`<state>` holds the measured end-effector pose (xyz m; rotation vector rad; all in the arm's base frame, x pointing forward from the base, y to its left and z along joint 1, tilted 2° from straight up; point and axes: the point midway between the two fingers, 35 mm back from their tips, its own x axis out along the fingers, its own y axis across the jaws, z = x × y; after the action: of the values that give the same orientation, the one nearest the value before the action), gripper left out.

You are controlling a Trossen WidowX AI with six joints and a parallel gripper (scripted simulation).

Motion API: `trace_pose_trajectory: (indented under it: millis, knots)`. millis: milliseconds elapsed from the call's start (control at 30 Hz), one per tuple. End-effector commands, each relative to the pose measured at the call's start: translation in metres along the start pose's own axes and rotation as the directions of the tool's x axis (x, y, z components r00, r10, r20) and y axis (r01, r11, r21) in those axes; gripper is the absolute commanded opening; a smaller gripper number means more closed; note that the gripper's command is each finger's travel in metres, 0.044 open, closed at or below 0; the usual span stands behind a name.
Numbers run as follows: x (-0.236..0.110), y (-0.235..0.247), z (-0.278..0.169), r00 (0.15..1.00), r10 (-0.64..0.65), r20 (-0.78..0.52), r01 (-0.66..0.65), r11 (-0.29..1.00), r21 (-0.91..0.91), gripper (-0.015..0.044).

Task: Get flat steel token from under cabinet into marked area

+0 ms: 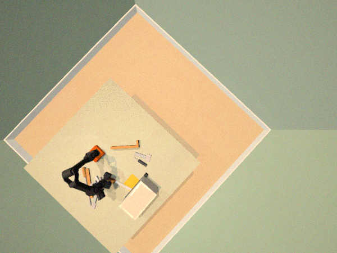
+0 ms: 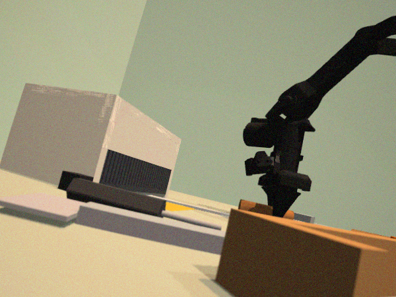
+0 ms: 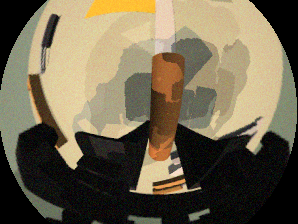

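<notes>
Pale beige desk (image 1: pixel 70 135): the black pincer (image 3: pixel 158 159) clamps a brown-handled pale rod (image 3: pixel 164 106) aimed toward the white cabinet (image 1: pixel 138 199), likely to rake out the steel token, hidden from view.

Top view looks straight down from afar, exterior sits low by the table, both showing the cabinet (image 1: pixel 138 199).
</notes>
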<state>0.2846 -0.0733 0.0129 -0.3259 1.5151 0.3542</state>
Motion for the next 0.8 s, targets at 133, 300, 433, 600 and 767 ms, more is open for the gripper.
trace_pose_trajectory:
  millis: [133,300,433,600,767]
  knots:
    - [0.0,-0.001,0.012,1.0,-0.004,-0.002,0.004,1.0,0.004,0.0]
    - [-0.001,-0.001,0.019,1.0,-0.004,-0.001,0.004,1.0,0.004,0.0]
    - [-0.001,-0.001,0.024,1.0,-0.004,-0.001,0.004,1.0,0.004,0.0]
    - [-0.001,-0.001,0.031,1.0,-0.004,0.0,0.004,1.0,0.004,0.0]
    - [-0.001,-0.001,0.038,1.0,-0.004,0.001,0.004,1.0,0.004,0.0]
